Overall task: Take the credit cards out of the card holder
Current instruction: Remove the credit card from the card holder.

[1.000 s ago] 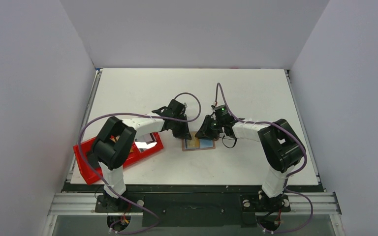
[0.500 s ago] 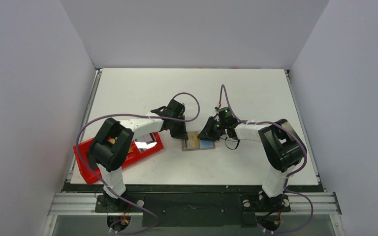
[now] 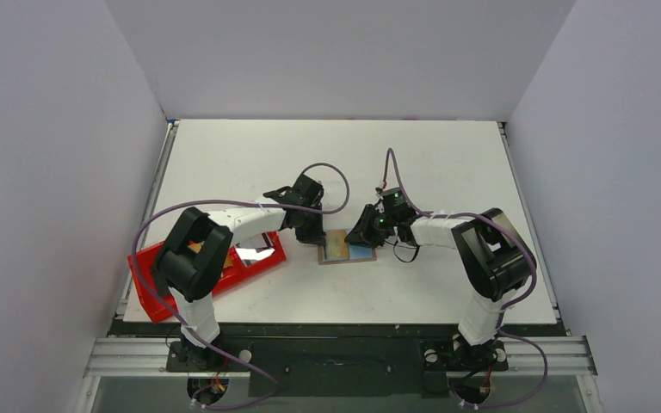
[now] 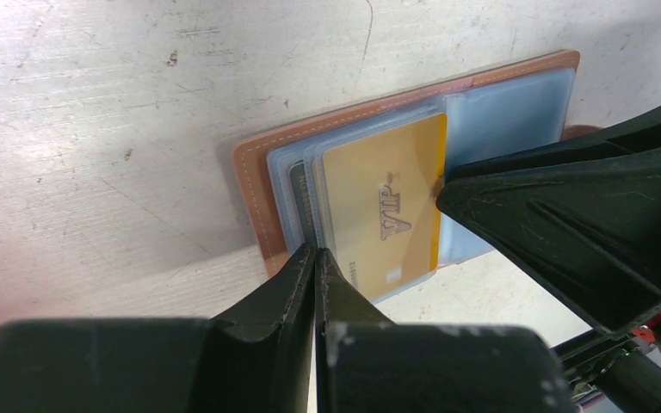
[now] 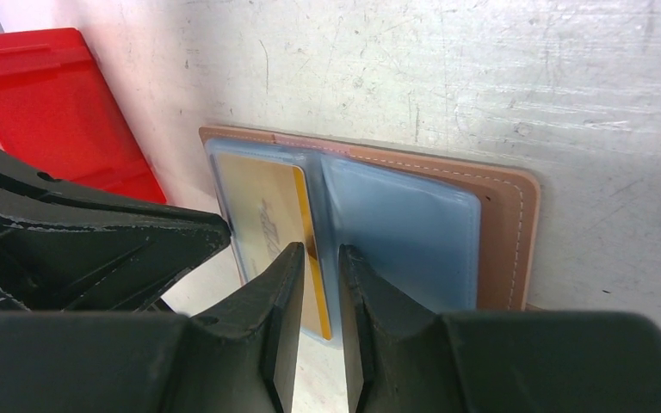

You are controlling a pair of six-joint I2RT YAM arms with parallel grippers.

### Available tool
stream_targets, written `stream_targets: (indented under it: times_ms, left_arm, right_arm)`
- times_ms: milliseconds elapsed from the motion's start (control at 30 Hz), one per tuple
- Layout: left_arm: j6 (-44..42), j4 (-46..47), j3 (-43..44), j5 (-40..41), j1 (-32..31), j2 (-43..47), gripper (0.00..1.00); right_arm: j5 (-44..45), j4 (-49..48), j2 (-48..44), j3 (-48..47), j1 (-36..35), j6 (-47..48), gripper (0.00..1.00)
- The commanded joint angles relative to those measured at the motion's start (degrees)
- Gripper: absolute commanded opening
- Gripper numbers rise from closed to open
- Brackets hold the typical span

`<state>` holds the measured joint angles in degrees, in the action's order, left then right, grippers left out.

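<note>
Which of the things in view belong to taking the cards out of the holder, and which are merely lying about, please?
Job in hand: card holder, lying open; gold card in its sleeve; left fingers; right fingers.
Lying about: red tray, off to the side; table.

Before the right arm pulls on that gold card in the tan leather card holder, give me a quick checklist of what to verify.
1. Tan leather card holder lying open, flat on the table: ok.
2. Gold VIP card is the top card in the holder: ok.
3. Left gripper shut, tips at the holder's edge: ok.
4. Right gripper straddling the card's inner edge: ok.
5. Card actually pinched: not yet.
6. Red plastic tray apart from the holder: ok.
</note>
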<state>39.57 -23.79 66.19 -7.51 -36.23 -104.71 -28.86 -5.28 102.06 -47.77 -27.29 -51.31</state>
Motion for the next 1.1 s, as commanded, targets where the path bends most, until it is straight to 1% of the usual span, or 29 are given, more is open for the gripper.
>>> stream_targets:
  times_ms: [0, 233, 400, 500, 667, 833, 1067]
  left_arm:
    - [-1.2, 1.0, 2.8, 0.4, -1.0, -1.2, 0.00]
    - [-1.3, -3.4, 5.0, 4.1, -2.1, -5.3, 0.00]
    - [-0.8, -4.7, 4.7, 5.3, -2.1, -6.2, 0.00]
    - [-0.5, -5.0, 4.1, 5.9, -2.2, -6.4, 0.00]
    - [0.4, -5.0, 2.7, 6.0, -2.2, -6.4, 0.00]
    - [0.7, -4.7, 2.1, 5.7, -2.1, -6.4, 0.00]
    - [0.8, -4.4, 2.1, 5.4, -2.2, -6.1, 0.00]
  right_arm:
    - [-0.4, -2.7, 1.3, 0.9, 0.4, 0.1, 0.19]
    - [-2.0, -5.8, 1.9, 2.1, 0.4, -1.4, 0.18]
    - [-3.3, -8.8, 2.0, 3.3, 1.2, -2.9, 0.13]
    - [-4.4, -10.8, 1.9, 4.5, 2.2, -3.6, 0.13]
    - [-7.8, -18.4, 1.6, 7.3, 4.7, -7.3, 0.17]
    - [-10.6, -26.8, 2.2, 10.0, 5.6, -11.9, 0.22]
    - [-11.2, -29.4, 3.5, 10.5, 5.5, -13.5, 0.22]
